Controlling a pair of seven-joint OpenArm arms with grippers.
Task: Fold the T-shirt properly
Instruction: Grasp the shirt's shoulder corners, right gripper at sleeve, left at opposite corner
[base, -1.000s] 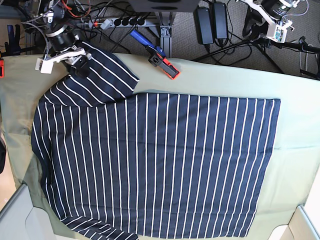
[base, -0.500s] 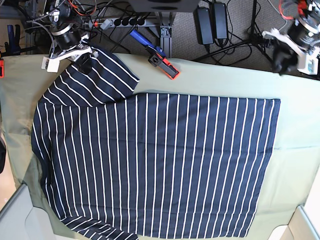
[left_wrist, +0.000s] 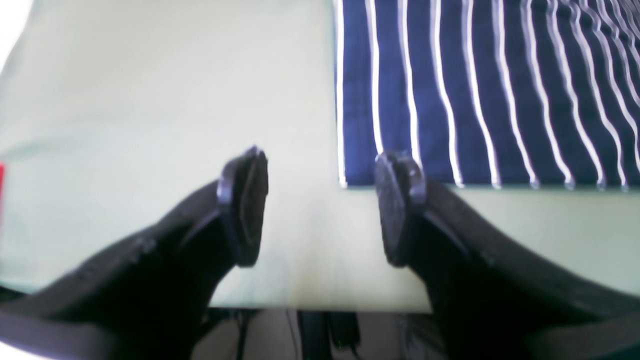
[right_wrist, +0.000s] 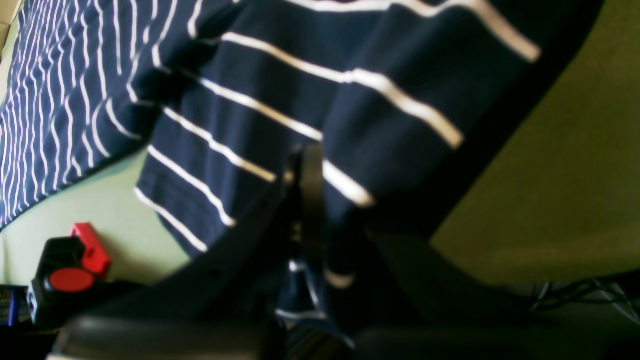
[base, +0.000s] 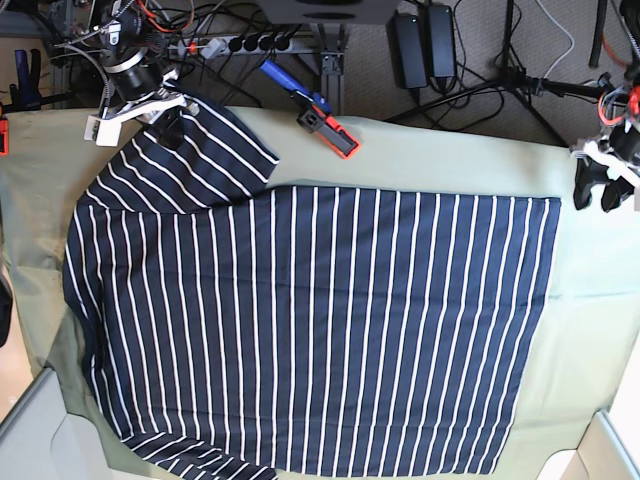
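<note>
Pale green cloth covers your counter, T-shirt spread flat; your right tool seemingly pinches the sleeve for folding, left tool gapes empty beside the hem corner.

T-shirt: dark navy, thin evenly spaced white stripes, short-sleeved. Spread flat, mostly smooth, across pale green cloth. Straight hem along base view's right side, stripes running near vertical there. One sleeve angled toward upper left corner, its tip lifted and pinched in right gripper. Second sleeve at lower left, partly cut by frame edge. Hem corner flat, square, close before left gripper, untouched.
</note>
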